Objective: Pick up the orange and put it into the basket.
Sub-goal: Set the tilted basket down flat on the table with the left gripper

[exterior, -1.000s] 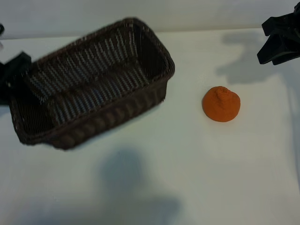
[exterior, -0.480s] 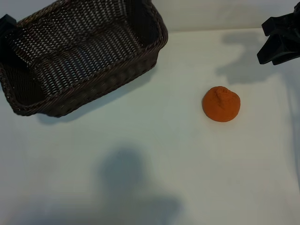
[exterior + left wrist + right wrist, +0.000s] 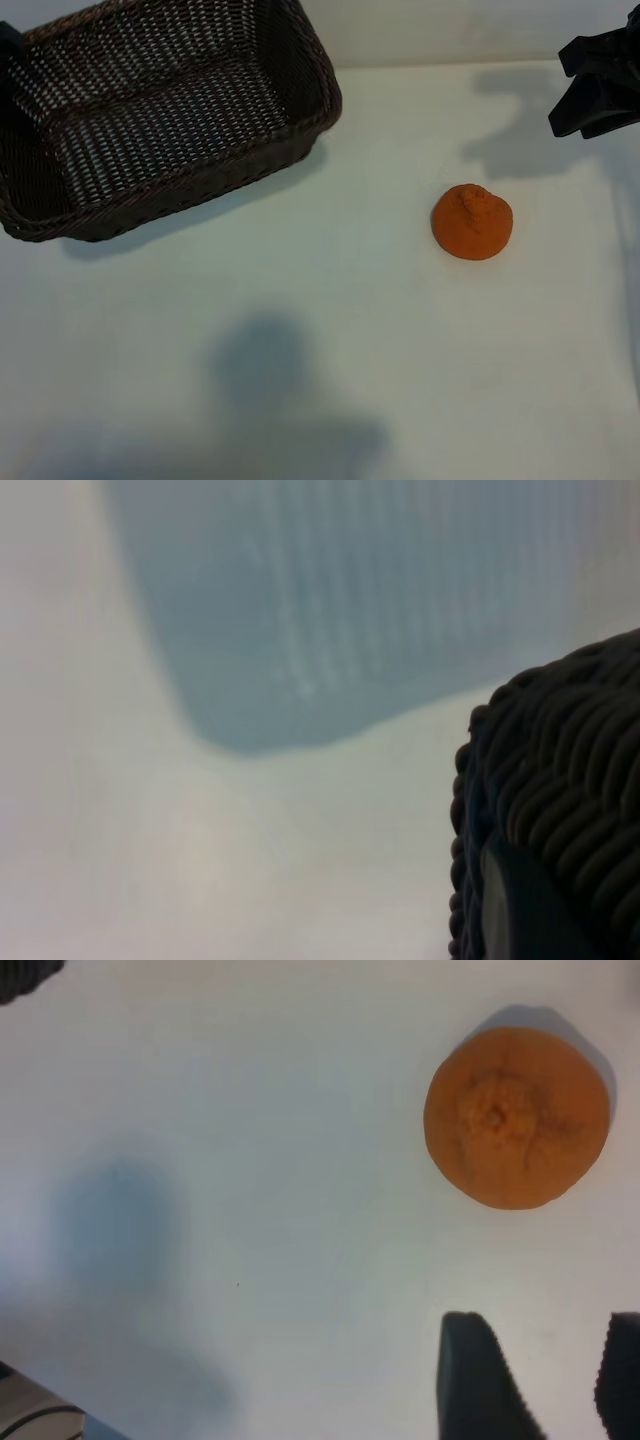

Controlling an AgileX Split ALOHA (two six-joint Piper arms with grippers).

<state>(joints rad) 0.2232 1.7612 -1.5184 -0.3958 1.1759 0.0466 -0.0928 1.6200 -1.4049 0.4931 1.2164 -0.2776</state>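
exterior view: orange point(image 3: 472, 222) nub-up; left claw point(image 3: 520, 900) gripping basket point(image 3: 150, 110) rim; right claw point(image 3: 540, 1380) open.

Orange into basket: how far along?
Done: nothing yet. The orange sits on the white table, apart from the basket, which holds nothing. In hand: the left gripper is at the basket's far-left rim, with wicker close against it in the left wrist view. The right gripper hovers open near the orange, not touching it. Left: grasp, carry, drop.

Orange point(image 3: 472, 222) on table, apart from lifted wicker basket point(image 3: 160, 115).
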